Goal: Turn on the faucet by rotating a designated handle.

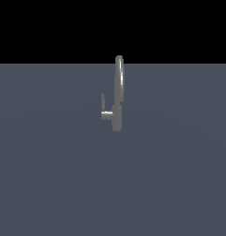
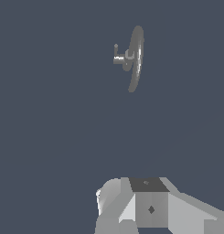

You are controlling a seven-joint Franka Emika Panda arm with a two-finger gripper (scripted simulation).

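Observation:
The slim grey faucet stands upright on the flat grey-blue floor, its tall arched spout rising above a short body. The handle, a small L-shaped lever on a short stub, sticks out toward the exterior view's left with its tip pointing up. The wrist view sees the faucet from above and far off, with the handle beside it. Only blocky grey parts of my gripper show at that picture's edge, well apart from the faucet. Its fingertips are hidden. No part of the arm appears in the exterior view.
The grey-blue floor stretches around the faucet on all sides, ending at a black background behind it.

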